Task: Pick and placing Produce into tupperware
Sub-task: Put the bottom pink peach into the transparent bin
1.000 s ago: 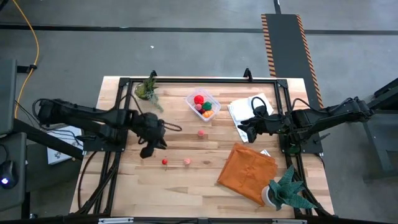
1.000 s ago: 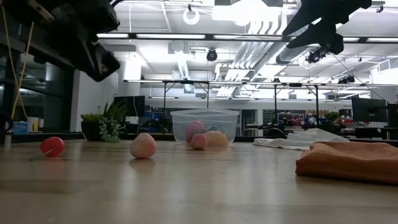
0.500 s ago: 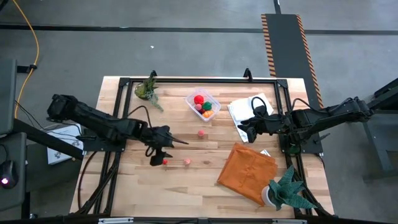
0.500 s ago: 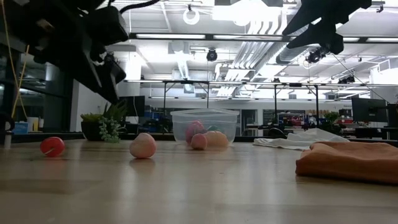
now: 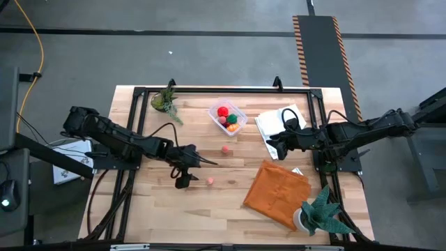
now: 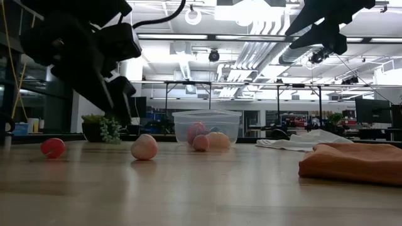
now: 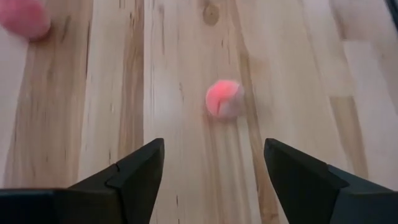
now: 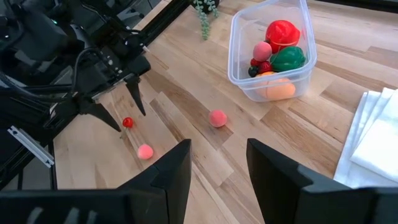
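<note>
The tupperware [image 5: 227, 116] stands at the table's far middle, holding red, green, pink and orange produce. Loose on the wood lie a pale pink piece [image 7: 224, 99], a second pink piece [image 5: 226, 148] farther off, and a small red piece [image 8: 127, 122]. My left gripper [image 5: 196, 173] hangs open a little above the table, tilted down, with the pale pink piece [image 5: 210, 180] just ahead of its fingers. The red piece lies below it; the gripper hides it in the high view. My right gripper [image 5: 273, 146] waits open in the air right of the tupperware, holding nothing.
A folded white cloth [image 5: 282, 122] lies right of the tupperware and an orange cloth [image 5: 277, 192] at the near right. Potted plants stand at the far left [image 5: 165, 100] and near right [image 5: 322, 213]. A black frame [image 5: 209, 89] rims the table.
My left gripper has moved toward the table's right edge and down, toward the pale pink piece, and has opened. The produce and the tupperware have stayed where they were.
</note>
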`<move>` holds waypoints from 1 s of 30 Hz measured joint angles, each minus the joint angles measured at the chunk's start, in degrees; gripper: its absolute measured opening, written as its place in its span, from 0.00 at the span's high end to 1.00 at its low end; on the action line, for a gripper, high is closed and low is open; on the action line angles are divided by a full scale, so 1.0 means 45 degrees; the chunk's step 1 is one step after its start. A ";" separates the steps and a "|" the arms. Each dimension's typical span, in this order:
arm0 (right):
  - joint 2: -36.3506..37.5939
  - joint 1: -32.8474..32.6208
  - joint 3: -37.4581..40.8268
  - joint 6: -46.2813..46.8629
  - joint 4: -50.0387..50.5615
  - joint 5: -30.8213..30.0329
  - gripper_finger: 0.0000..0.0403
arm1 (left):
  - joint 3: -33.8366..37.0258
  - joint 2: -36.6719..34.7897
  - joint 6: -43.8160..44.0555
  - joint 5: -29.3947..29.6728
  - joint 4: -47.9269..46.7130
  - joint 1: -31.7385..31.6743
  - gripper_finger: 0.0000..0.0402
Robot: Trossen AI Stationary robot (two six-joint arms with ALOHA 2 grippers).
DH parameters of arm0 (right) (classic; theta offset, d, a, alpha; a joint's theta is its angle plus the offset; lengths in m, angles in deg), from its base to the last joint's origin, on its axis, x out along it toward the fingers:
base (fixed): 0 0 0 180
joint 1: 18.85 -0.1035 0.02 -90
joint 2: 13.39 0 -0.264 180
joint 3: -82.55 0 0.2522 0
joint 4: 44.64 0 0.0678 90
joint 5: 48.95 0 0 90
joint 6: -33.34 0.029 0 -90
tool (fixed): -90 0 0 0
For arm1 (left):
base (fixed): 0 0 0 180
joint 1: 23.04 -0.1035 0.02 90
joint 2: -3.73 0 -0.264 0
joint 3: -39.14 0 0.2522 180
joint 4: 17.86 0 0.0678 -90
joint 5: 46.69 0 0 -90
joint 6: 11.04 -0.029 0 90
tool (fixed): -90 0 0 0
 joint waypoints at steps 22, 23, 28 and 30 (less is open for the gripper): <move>0.0000 0.0005 0.0000 -0.0020 0.0009 -0.0010 0.64 | -0.0019 0.1570 -0.1710 0.1722 0.2051 0.1468 0.34; 0.0000 0.0004 0.0000 -0.0020 0.0010 -0.0005 0.64 | -0.0071 0.1715 -0.1585 0.1895 0.2059 0.1467 0.34; -0.0005 0.0005 0.0000 -0.0015 0.0004 -0.0005 0.64 | -0.0402 0.2263 -0.1686 0.2064 0.2124 0.1467 0.34; -0.0005 0.0005 0.0000 -0.0015 0.0009 -0.0005 0.64 | -0.0598 0.2556 -0.1691 0.2050 0.2082 0.1467 0.34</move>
